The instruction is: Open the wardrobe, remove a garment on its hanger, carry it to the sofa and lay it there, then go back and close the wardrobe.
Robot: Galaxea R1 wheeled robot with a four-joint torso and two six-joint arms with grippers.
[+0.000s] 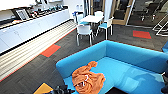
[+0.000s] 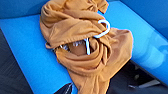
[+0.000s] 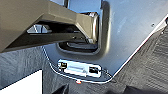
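The garment (image 1: 87, 80), a soft orange hooded sweatshirt, lies crumpled in loose folds on the seat of the sofa (image 1: 135, 57), toward six o'clock in the head view. Its lettering is buried in the folds and cannot be read. The hanger (image 2: 101, 31) is thin and white; its curved hook rests on top of the cloth in the left wrist view, while its shoulders are hidden inside the fabric. The sofa is smooth bright blue upholstery with a low rounded back, its seat cut off at the lower edge. Dark ribbed carpet with orange tiles surrounds it. At twelve o'clock a white table (image 1: 91, 18) stands among white chairs. Both pincers are open.
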